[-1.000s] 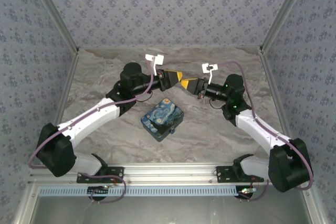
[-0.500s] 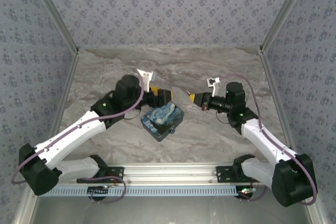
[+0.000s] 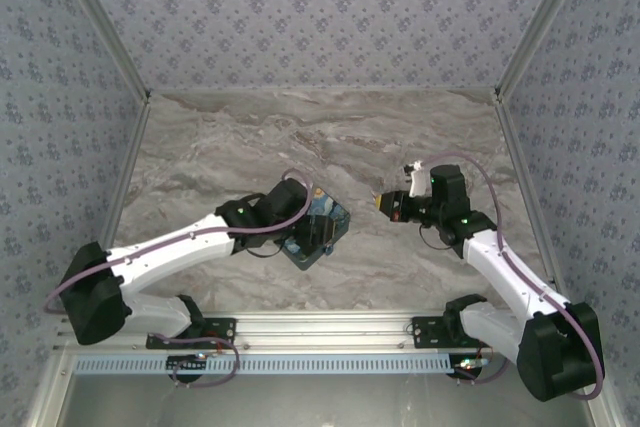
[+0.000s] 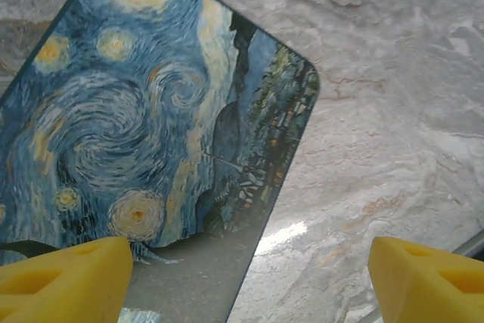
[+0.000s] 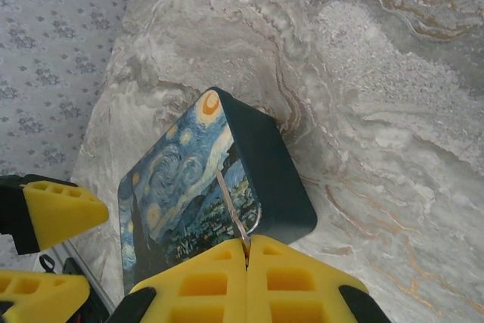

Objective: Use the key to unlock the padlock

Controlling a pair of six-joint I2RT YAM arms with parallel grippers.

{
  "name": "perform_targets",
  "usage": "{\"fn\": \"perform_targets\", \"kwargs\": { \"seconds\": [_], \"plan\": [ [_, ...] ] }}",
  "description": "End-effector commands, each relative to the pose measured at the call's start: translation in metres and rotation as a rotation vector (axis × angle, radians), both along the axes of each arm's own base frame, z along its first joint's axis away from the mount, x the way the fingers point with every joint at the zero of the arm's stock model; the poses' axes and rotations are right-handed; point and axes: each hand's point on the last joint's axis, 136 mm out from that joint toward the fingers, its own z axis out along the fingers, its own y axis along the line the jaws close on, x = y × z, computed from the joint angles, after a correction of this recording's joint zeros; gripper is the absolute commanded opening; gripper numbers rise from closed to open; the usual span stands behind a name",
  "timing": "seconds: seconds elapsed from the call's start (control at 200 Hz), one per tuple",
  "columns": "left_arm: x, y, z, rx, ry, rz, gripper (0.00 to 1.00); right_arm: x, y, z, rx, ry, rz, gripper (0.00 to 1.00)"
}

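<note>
Two grippers, one job: the right gripper [image 5: 247, 246] pinches the thin silvery key [image 5: 230, 208] near the painted box [image 4: 151, 111], while the left gripper [image 4: 246, 259] hangs spread wide over its lid; steadying the padlock for insertion likely comes next.

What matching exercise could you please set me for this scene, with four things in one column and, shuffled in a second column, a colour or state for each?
Things:
1. left gripper
2. right gripper
3. box
4. table

Colours or states:
a. grey marbled surface
b. shut on the thin silvery key
c. blue and yellow swirling painting print
d. open, fingers wide apart over the box

Right pairs: 1-d; 2-b; 3-c; 4-a.
</note>
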Motion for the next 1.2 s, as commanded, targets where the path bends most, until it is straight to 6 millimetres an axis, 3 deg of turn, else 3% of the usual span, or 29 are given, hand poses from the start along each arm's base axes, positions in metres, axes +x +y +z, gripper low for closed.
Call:
{"fn": "perform_targets", "kwargs": {
  "seconds": [0.0,0.135,0.52,0.695,1.194],
  "plan": [
    [0.007,0.006,-0.004,0.031,0.038,0.079,0.83,-0.004,-0.007,-0.01,-0.036,0.019,-0.008,0.01],
    [0.01,0.014,-0.023,0.058,0.108,0.123,0.83,-0.001,-0.008,-0.01,-0.036,0.021,-0.013,0.01],
    [0.028,0.027,-0.037,0.077,0.132,0.151,0.84,0.006,-0.008,-0.012,-0.042,0.037,-0.026,0.01],
    [0.039,0.021,-0.041,0.077,0.125,0.138,0.84,0.007,-0.009,-0.011,-0.05,0.038,-0.03,0.01],
    [0.117,0.004,-0.032,0.107,0.02,0.088,0.85,0.0,-0.012,-0.015,-0.064,0.052,-0.034,0.01]
  ]
}}
